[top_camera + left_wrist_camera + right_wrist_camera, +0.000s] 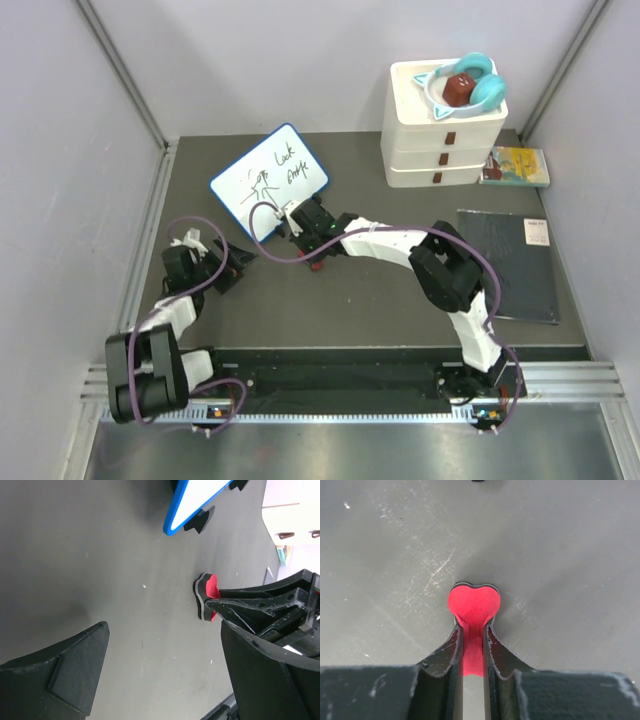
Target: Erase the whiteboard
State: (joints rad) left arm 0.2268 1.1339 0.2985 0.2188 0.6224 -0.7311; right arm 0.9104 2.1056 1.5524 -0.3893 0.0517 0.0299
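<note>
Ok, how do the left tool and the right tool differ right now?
The left tool stands wide open with nothing between its fingers; the right tool is shut on the red heart-shaped eraser. The right tool is close up to the near edge of the whiteboard; the left tool sits further back, toward the arm bases. Both are black and low over the dark mat.

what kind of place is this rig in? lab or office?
Probably a lab test cell: plain grey partition walls box in a dark tabletop, with staged props, a scribbled whiteboard and white drawer unit.
</note>
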